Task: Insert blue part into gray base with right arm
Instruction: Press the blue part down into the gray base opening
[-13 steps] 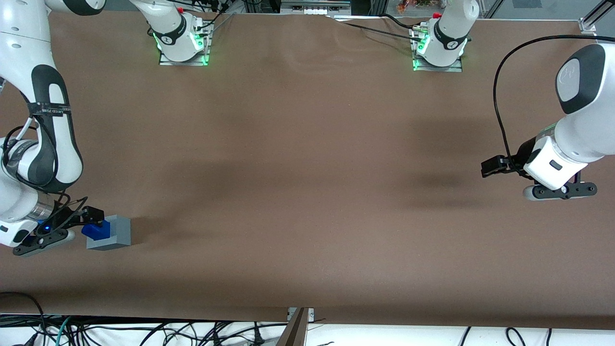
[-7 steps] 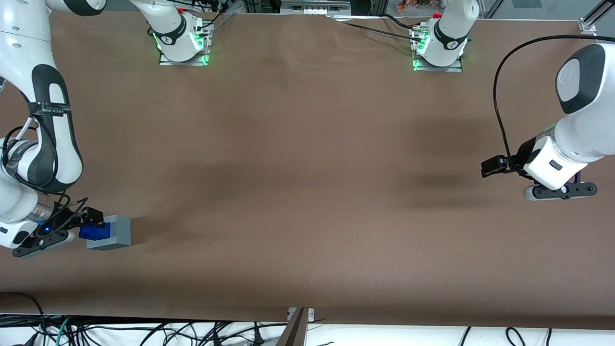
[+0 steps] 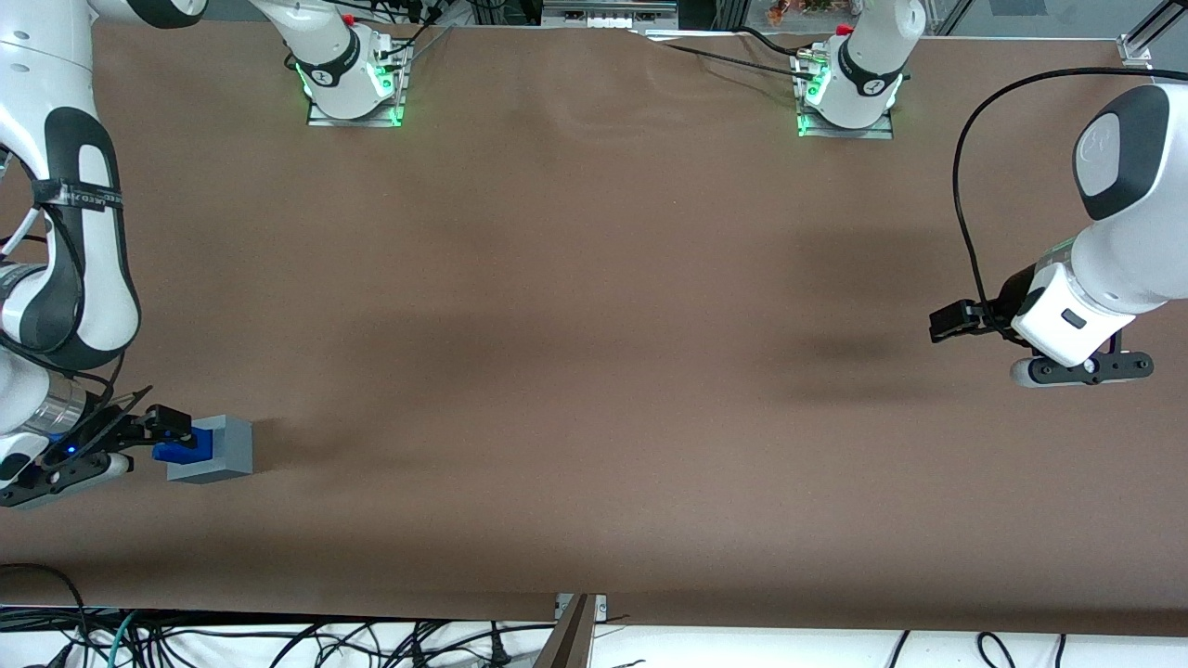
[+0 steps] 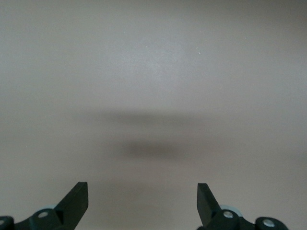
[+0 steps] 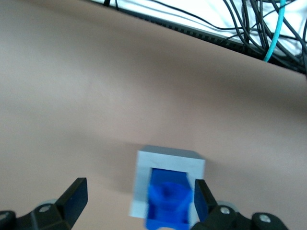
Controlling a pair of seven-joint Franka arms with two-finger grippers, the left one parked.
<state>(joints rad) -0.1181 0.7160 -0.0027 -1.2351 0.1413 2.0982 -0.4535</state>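
We see the gripper (image 3: 172, 425) with fingers spread apart, holding nothing. The blue part (image 5: 168, 205) sits just ahead of it, lodged in the gray base's (image 5: 166, 165) recess, between the fingertips (image 5: 76, 195) but untouched.

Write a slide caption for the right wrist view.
Open pincer beside the blue part seated in the gray base.

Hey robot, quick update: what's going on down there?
Tool open, beside gray base. Blue part sits in base's opening, released. Nothing in the way.
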